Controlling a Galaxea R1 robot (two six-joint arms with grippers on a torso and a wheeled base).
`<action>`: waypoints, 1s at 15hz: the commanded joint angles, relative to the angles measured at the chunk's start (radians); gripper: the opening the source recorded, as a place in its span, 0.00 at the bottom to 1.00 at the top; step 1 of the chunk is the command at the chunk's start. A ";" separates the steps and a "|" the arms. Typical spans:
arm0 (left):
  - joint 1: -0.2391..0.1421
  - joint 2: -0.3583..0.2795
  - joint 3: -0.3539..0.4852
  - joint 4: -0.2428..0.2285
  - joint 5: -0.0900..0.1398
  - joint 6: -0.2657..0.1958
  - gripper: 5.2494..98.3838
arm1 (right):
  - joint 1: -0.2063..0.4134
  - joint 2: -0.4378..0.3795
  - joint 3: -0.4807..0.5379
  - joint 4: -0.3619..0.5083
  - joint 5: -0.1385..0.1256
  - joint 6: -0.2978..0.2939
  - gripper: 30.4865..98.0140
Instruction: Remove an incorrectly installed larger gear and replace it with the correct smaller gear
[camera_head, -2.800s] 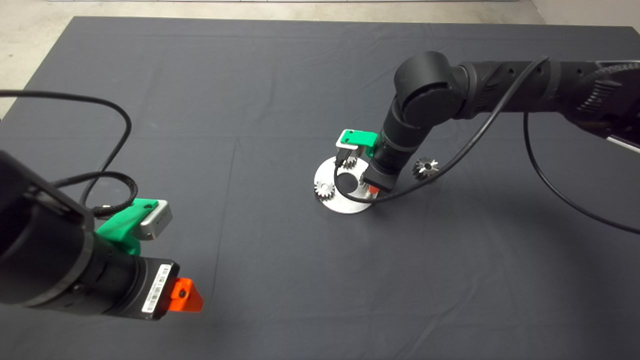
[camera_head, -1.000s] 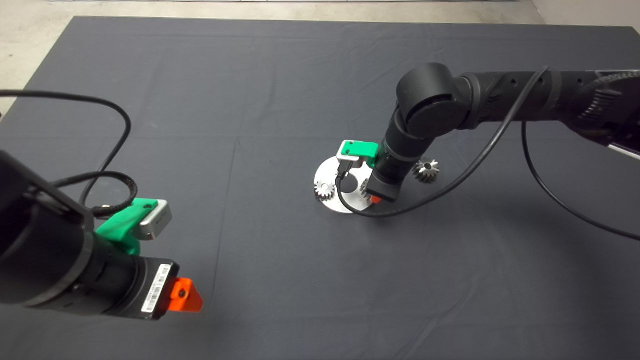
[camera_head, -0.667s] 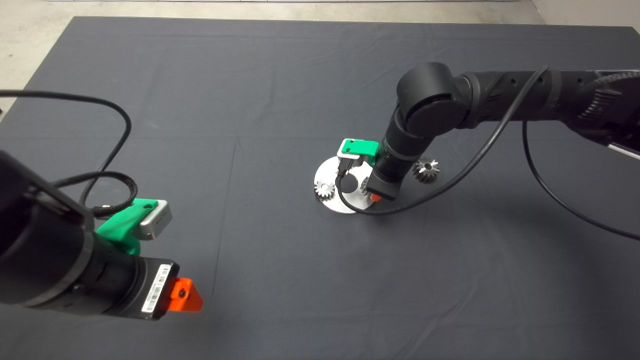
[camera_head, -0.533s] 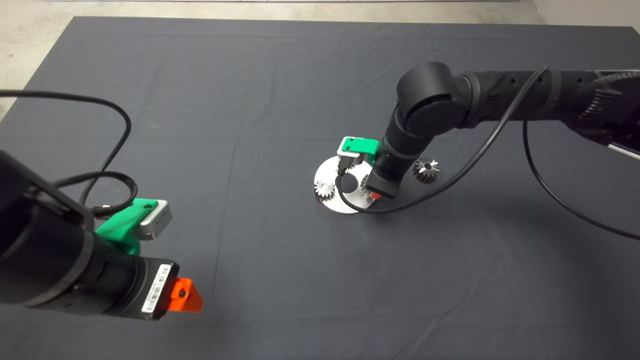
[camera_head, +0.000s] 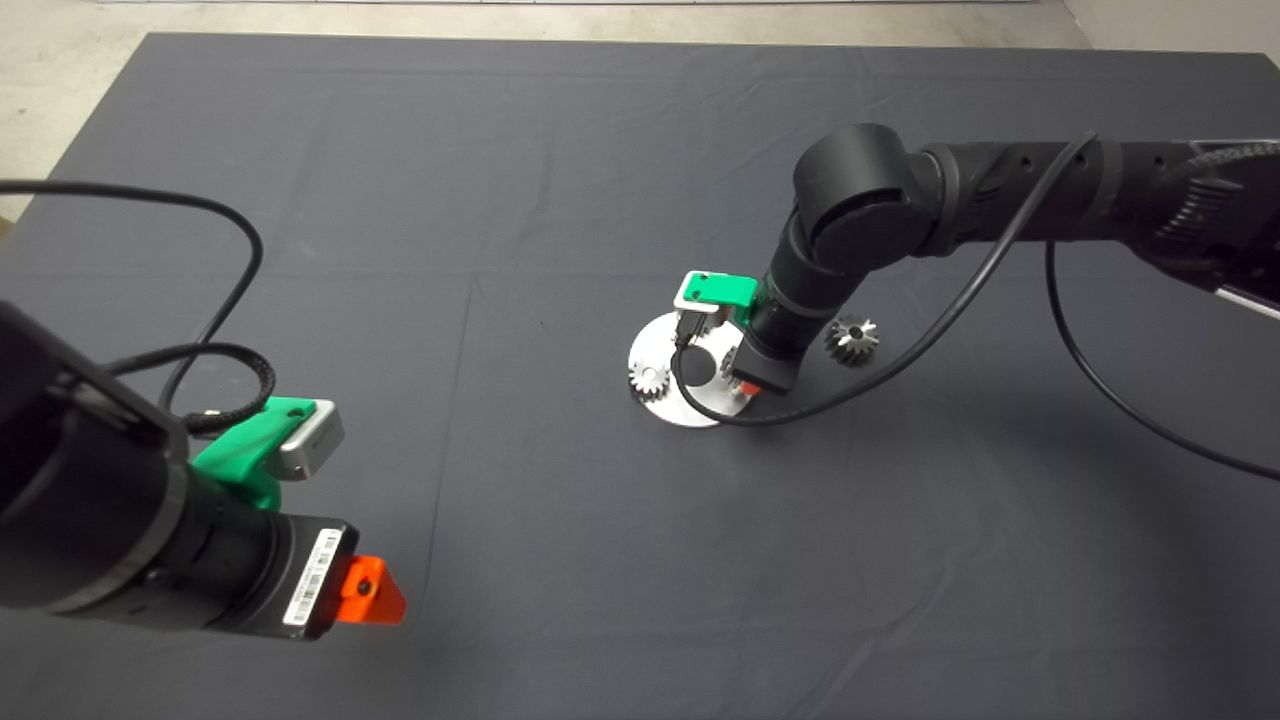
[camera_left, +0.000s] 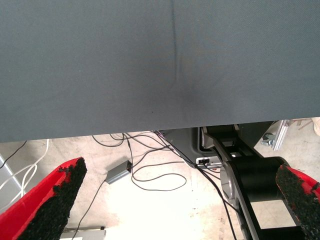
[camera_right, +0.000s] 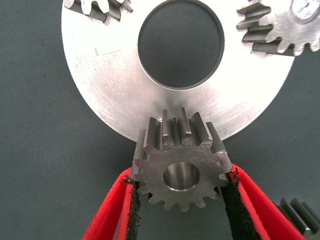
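The right gripper (camera_right: 180, 200) is at the edge of the round silver metal plate with a large centre hole (camera_right: 125, 95), at the plate's side that faces the larger gear. Its red fingers with black pads (camera_right: 231, 210) are clamped on the small grey steel gear with short even teeth (camera_right: 181, 162), one pad on each side. This smaller gear is over the rim of the plate; I cannot tell if it touches the plate. Two other small gears, one (camera_right: 277, 27) and another (camera_right: 102, 7), sit on the plate at its far parts.

The larger silver gear with long flaring teeth (camera_head: 851, 338) lies on the dark mat (camera_head: 560, 180) of the table, just beside the plate and apart from it.

The left gripper (camera_head: 362, 590) waits well apart from the plate, at the near left part of the mat, with its fingers (camera_left: 55, 200) wide apart and holding nothing.
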 joint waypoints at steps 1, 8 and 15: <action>-0.005 -0.001 0.012 -0.017 0.009 -0.008 0.99 | 0.006 0.001 0.004 -0.031 -0.128 -0.005 0.12; -0.005 -0.001 0.012 -0.017 0.009 -0.008 0.99 | 0.004 -0.004 0.004 -0.031 -0.128 -0.006 0.12; -0.005 -0.001 0.012 -0.017 0.009 -0.008 0.99 | 0.007 -0.009 0.007 -0.031 -0.128 -0.006 0.12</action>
